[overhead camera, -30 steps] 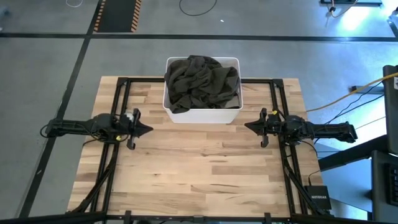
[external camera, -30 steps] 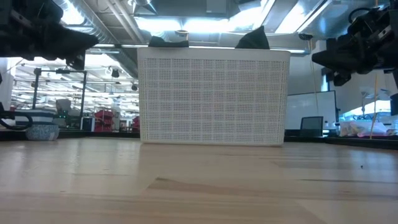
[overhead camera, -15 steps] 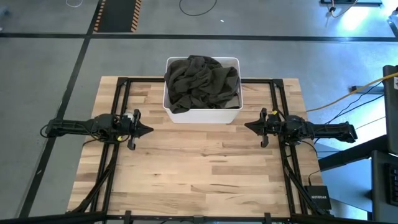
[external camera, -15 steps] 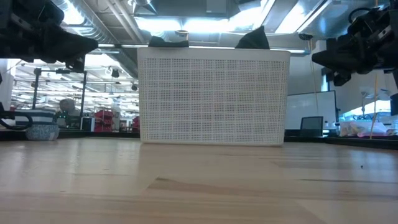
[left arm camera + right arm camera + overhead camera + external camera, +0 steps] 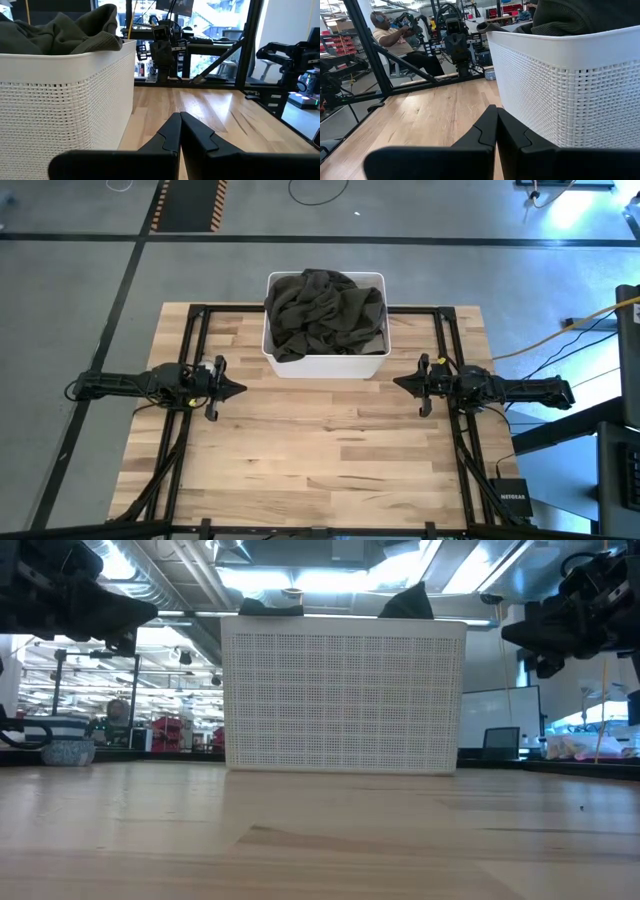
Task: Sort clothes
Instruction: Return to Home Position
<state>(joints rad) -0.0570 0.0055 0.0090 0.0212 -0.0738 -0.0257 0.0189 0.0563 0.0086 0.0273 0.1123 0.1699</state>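
**Both arms parked, clothes in the bin**

No change from a second ago: both arms and the pile sit exactly where they were. The left gripper (image 5: 240, 389) has its two dark fingers (image 5: 172, 132) pressed tip to tip, gripping nothing and touching nothing. It's the same on the other side, where the right gripper (image 5: 397, 383) is closed tight and empty. Each arm lies stretched out low and level over its own side of the light wooden table (image 5: 320, 470), tips pointing inward at one another. Between them at the table's far edge stands the white rectangular perforated plastic bin (image 5: 325, 366). The heap of dark olive-grey fabric clothes (image 5: 325, 315) fills it and mounds up over the rim. Both grippers hang near the bin's front corners, clear of its walls.
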